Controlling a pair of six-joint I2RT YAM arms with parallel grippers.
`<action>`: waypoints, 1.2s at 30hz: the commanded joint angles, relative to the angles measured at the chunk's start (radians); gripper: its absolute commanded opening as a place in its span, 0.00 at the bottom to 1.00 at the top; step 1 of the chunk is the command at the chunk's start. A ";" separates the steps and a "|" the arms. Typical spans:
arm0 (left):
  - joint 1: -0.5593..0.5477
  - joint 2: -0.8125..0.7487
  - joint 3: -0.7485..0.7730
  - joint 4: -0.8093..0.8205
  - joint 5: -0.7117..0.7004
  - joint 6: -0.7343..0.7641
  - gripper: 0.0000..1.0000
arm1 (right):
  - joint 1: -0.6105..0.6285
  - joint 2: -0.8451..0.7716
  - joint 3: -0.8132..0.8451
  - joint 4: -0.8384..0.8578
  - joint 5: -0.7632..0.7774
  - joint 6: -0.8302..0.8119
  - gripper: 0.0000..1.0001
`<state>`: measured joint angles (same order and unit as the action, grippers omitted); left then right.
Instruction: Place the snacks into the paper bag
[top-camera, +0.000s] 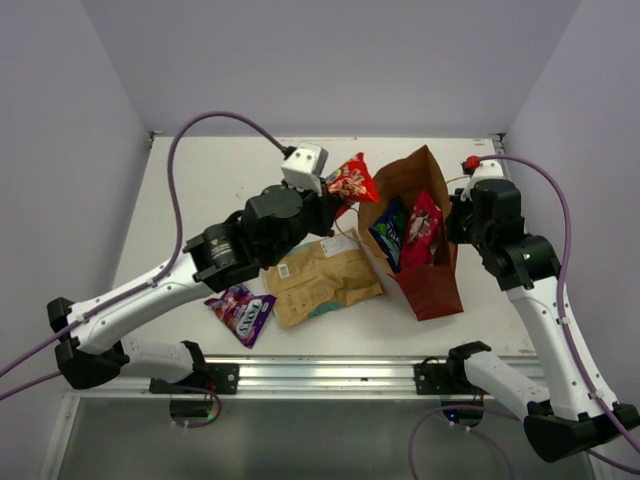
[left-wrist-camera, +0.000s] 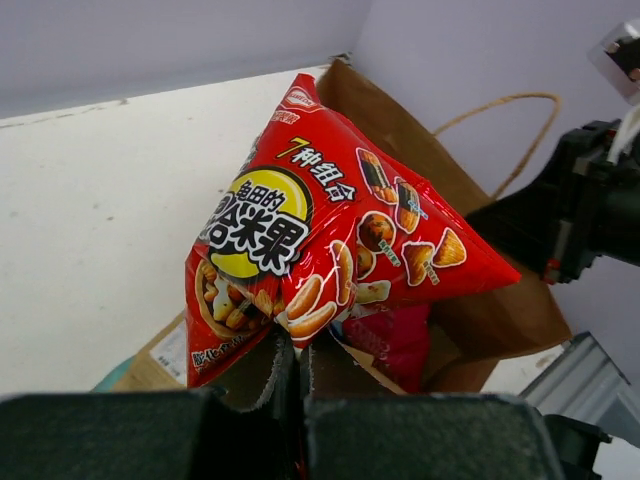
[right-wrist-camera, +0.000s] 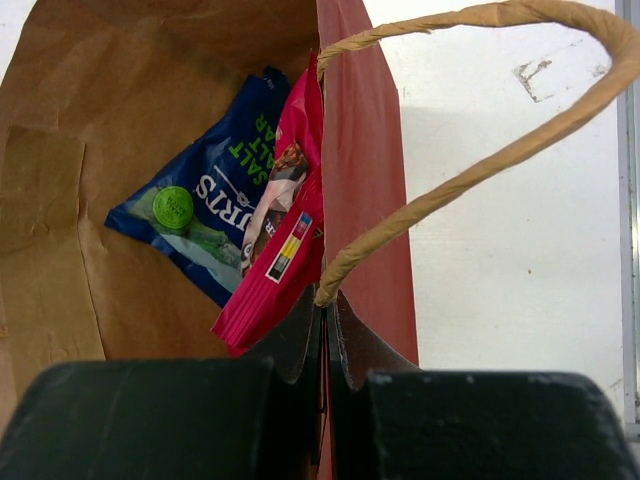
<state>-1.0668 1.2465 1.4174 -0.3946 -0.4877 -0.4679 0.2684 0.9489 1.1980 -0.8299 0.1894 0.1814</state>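
Observation:
The red-brown paper bag (top-camera: 432, 280) stands upright, mouth open, with the blue-and-white packet (top-camera: 392, 230) and the pink-and-white packet (top-camera: 422, 228) inside. My left gripper (top-camera: 333, 196) is shut on the small red-orange packet (top-camera: 352, 180) and holds it in the air just left of the bag's mouth; the packet fills the left wrist view (left-wrist-camera: 320, 240). My right gripper (top-camera: 455, 222) is shut on the bag's right wall (right-wrist-camera: 365, 200) at its rim, beside a string handle (right-wrist-camera: 470, 130). The tan kraft pouch (top-camera: 320, 280) and the purple FOX'S packet (top-camera: 241, 312) lie on the table.
The white table (top-camera: 220, 180) ends in a metal rail (top-camera: 320, 375) at the near edge. Grey walls stand at the back and both sides. Purple cables loop above both arms.

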 joint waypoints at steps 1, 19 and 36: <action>-0.038 0.089 0.093 0.112 0.106 0.051 0.00 | 0.000 0.001 0.011 0.025 -0.008 -0.019 0.00; -0.071 0.469 0.229 0.227 0.226 0.175 1.00 | 0.000 -0.006 0.009 0.021 -0.013 -0.019 0.00; -0.079 -0.075 -0.403 -0.343 -0.448 -0.649 1.00 | 0.000 0.004 0.011 0.023 -0.024 -0.020 0.00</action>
<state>-1.1431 1.0977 1.1240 -0.4149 -0.8104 -0.7292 0.2684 0.9489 1.1980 -0.8261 0.1871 0.1780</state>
